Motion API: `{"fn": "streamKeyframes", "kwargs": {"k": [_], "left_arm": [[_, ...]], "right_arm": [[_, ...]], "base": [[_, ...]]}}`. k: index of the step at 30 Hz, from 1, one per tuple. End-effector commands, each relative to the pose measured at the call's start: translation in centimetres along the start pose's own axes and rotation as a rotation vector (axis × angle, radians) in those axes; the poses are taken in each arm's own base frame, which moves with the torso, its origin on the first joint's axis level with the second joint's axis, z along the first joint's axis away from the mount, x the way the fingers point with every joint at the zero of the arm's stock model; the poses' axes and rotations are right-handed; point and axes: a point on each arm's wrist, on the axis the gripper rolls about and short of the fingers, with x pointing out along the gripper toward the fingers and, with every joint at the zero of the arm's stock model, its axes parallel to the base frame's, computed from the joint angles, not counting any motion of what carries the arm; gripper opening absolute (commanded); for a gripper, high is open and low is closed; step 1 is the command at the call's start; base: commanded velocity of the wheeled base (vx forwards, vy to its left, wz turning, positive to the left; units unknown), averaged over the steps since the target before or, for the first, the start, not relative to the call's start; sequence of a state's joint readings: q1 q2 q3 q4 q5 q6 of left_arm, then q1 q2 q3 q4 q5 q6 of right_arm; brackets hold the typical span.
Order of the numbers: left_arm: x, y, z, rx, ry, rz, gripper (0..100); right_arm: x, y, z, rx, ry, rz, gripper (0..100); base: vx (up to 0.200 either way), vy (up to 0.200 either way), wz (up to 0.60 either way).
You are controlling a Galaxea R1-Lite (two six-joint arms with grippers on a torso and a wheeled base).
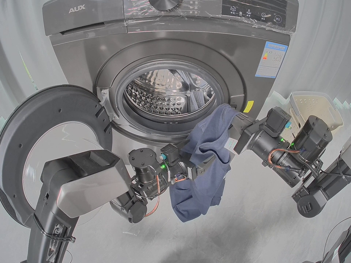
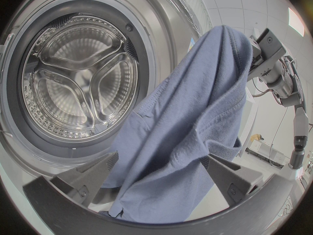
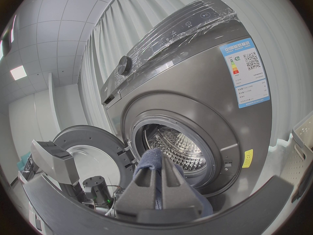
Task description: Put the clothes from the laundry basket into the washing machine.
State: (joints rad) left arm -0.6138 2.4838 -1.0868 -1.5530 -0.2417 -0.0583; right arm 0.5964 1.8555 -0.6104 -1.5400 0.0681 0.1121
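— Hanging where, the soft navy knit shirt (image 1: 204, 154)?
— Before the ribbed steel drum's (image 1: 164, 92) round mouth, pinched in the closed right claw (image 3: 158, 167); left claw (image 2: 159, 157) spread wide, cloth between. Smooth grey floor (image 1: 256, 220), pale curtain (image 1: 321, 37).

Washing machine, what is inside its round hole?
Only the shiny metal drum shows, with no clothes in the part I can see. The blue shirt, pinched in the right gripper, hangs in front and covers part of the opening.
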Motion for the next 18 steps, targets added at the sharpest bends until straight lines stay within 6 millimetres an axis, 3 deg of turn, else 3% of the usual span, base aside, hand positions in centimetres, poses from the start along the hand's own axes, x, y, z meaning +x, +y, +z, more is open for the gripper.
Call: {"fn": "streamKeyframes", "kwargs": {"k": [1, 18], "left_arm": [[0.1, -0.4, -0.4, -0.003, 0.007, -0.009, 100], [0.6, -1.3, -1.1, -0.002, 0.008, -0.046, 100]], "right_arm": [[0.1, 0.0, 0.0, 0.000, -0.001, 0.001, 0], [0.1, 0.5, -0.2, 0.011, 0.003, 0.011, 0]], "base": [[0.000, 0.000, 0.00], [0.000, 0.000, 0.00]]}}
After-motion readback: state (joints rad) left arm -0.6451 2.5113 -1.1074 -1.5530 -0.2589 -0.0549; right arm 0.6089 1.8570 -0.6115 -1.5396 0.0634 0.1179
